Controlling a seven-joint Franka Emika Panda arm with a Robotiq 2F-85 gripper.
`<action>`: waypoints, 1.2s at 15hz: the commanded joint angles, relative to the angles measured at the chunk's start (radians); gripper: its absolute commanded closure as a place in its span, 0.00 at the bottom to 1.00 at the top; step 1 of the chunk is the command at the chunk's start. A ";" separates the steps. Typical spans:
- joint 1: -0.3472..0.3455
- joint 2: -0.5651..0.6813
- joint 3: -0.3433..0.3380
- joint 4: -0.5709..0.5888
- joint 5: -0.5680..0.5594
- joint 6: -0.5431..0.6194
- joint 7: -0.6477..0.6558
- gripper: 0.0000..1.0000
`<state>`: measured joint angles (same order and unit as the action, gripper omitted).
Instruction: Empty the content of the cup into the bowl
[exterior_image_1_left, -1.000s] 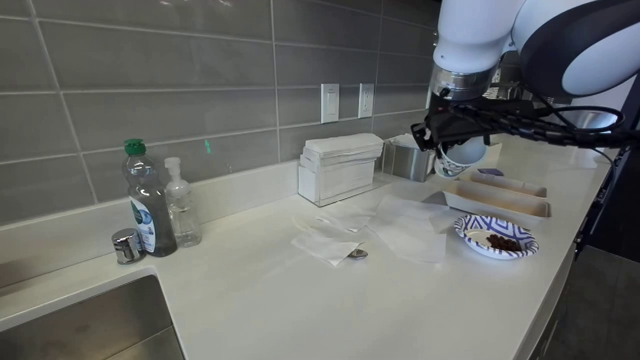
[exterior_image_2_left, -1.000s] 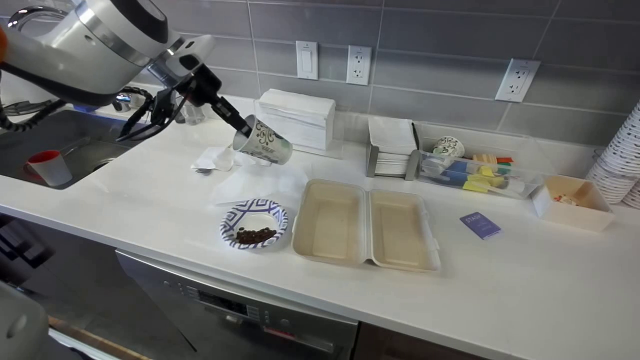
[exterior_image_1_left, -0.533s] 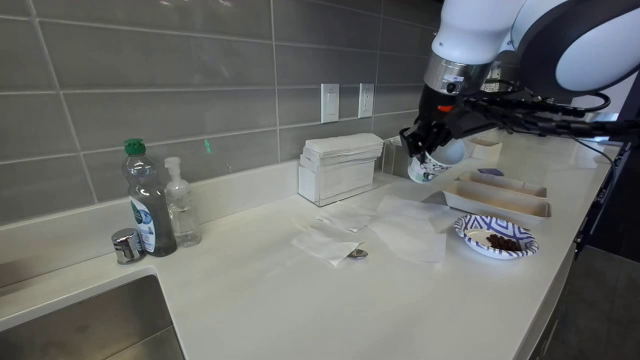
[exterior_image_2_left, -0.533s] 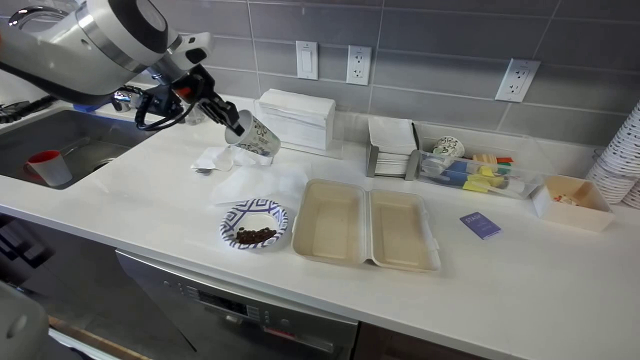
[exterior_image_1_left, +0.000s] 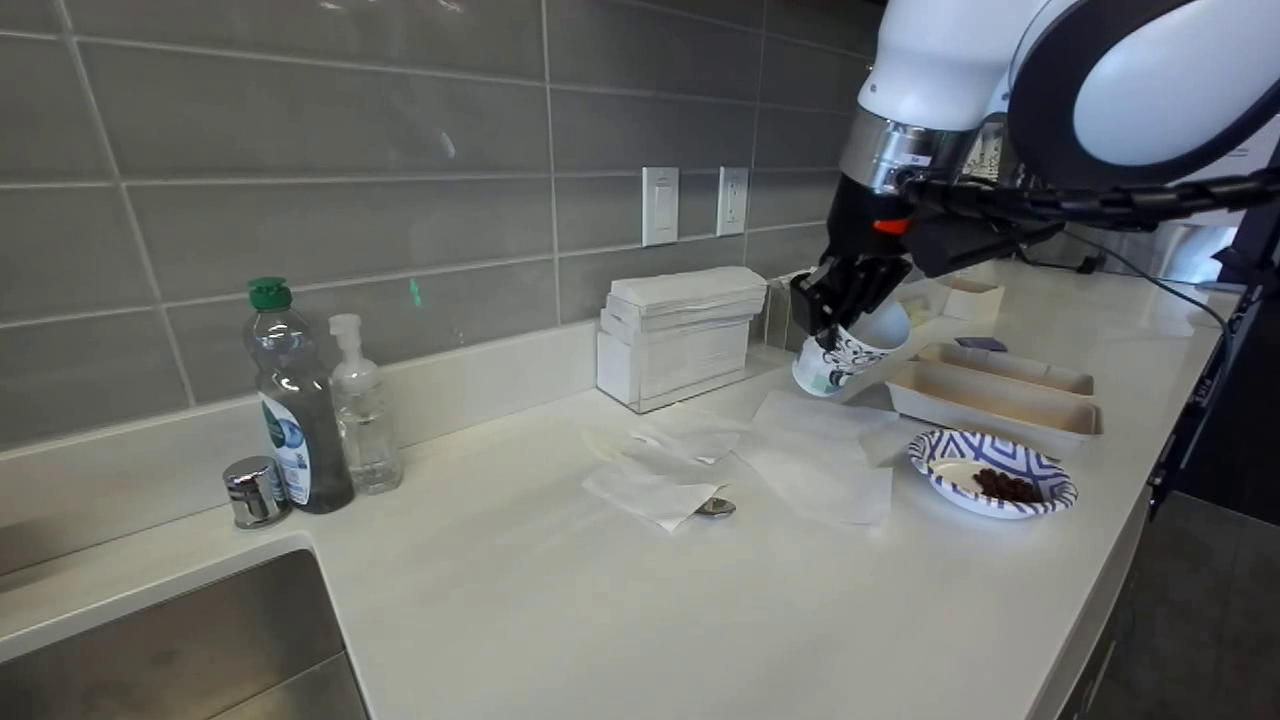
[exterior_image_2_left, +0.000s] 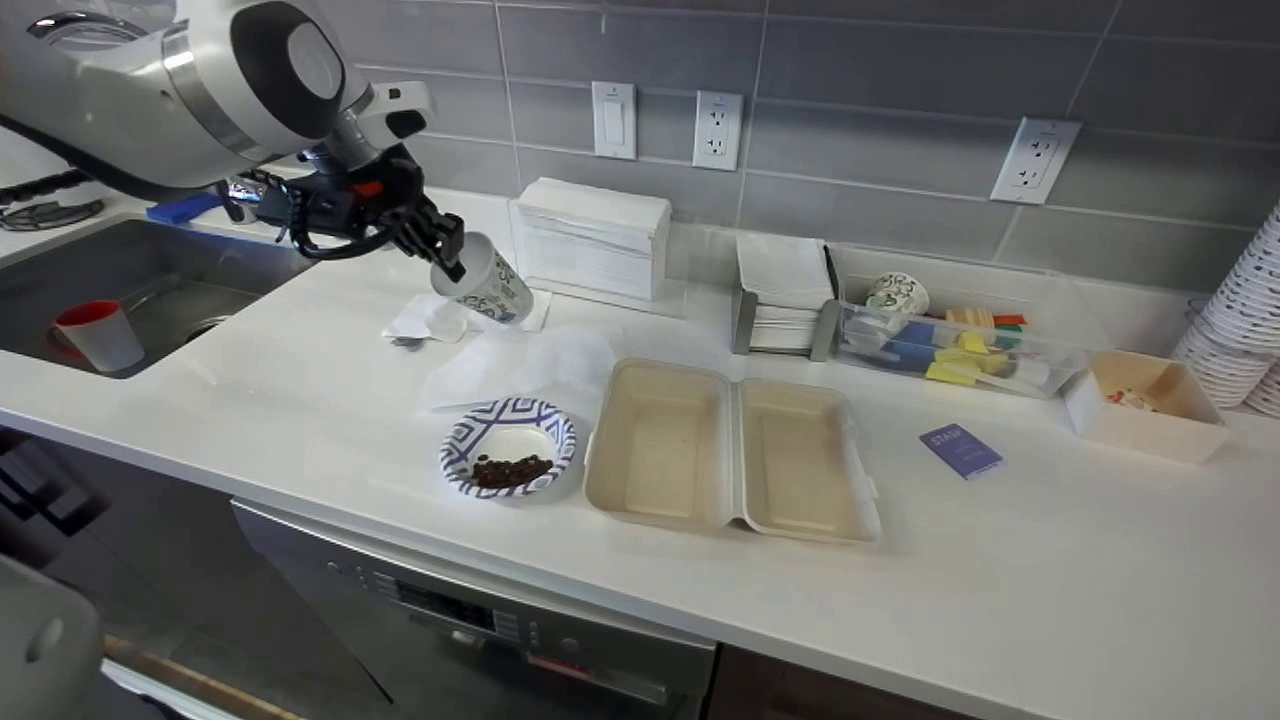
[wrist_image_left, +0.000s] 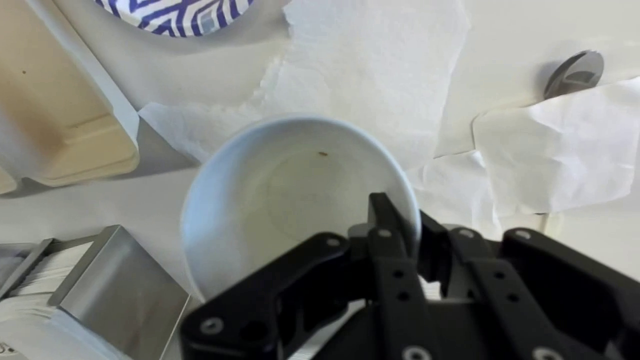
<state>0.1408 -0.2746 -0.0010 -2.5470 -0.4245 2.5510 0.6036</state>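
Observation:
My gripper (wrist_image_left: 402, 215) is shut on the wall of the white paper cup (wrist_image_left: 300, 195), one finger inside the rim and one outside. The cup also shows in both exterior views (exterior_image_1_left: 840, 362) (exterior_image_2_left: 497, 292), held tilted above the counter, its mouth toward the gripper side. Inside the cup only a small brown speck shows near its bottom; part of the inside is hidden by the finger. The bowl (exterior_image_2_left: 462, 450) with the blue patterned rim stands on the counter and holds dark brown bits (exterior_image_2_left: 512, 471). Only its rim (wrist_image_left: 195, 20) shows in the wrist view.
Paper napkins (exterior_image_2_left: 530, 360) lie below the cup, with a spoon (exterior_image_1_left: 715, 507) partly under one. An open tan tray (exterior_image_2_left: 660, 440) stands beside the bowl. A paper towel stack (exterior_image_2_left: 595, 240) and a metal napkin holder (exterior_image_2_left: 790, 300) stand near the wall. The sink (exterior_image_2_left: 200, 260) is beyond.
The gripper has carried the cup away from above the bowl area, leftward in both exterior views and lower, and turned it somewhat more upright. The bowl and its brown bits look the same.

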 joint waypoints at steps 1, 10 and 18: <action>-0.002 0.007 0.029 -0.019 0.213 0.062 -0.211 0.98; 0.072 0.037 -0.004 0.036 0.725 -0.093 -0.689 0.98; 0.025 0.087 0.013 0.096 0.748 -0.264 -0.700 0.98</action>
<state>0.1836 -0.2335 0.0079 -2.4938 0.2963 2.3490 -0.0692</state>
